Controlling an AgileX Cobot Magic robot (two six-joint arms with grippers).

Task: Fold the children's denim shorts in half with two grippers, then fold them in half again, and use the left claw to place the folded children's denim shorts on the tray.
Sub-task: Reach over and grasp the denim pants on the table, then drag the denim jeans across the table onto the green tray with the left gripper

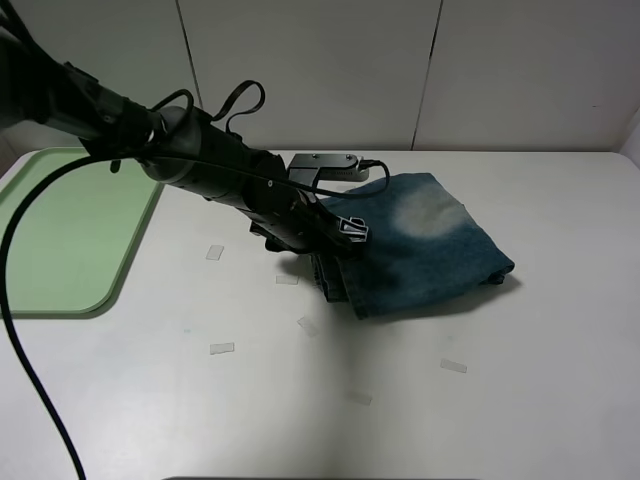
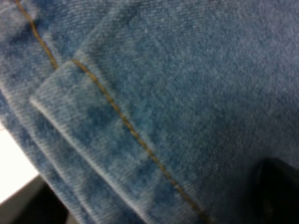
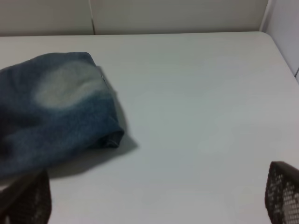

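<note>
Seemingly folded, the shorts [image 1: 420, 250] lie on the table [image 1: 400, 400], well apart from the tray [image 1: 60, 230]. Left end effector [image 1: 335, 235] sits at their edge, grip unclear; a shallow pinch could spill layers on lifting. Right end effector [image 3: 155, 196] gapes, empty.

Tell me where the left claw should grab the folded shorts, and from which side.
Pinch the shorts at their stacked hem edge, on the side facing the tray, coming in low from that side. The layers seem to end there, so the left claw could likely clamp the whole bundle. The opposite side is a rounded fold.
</note>
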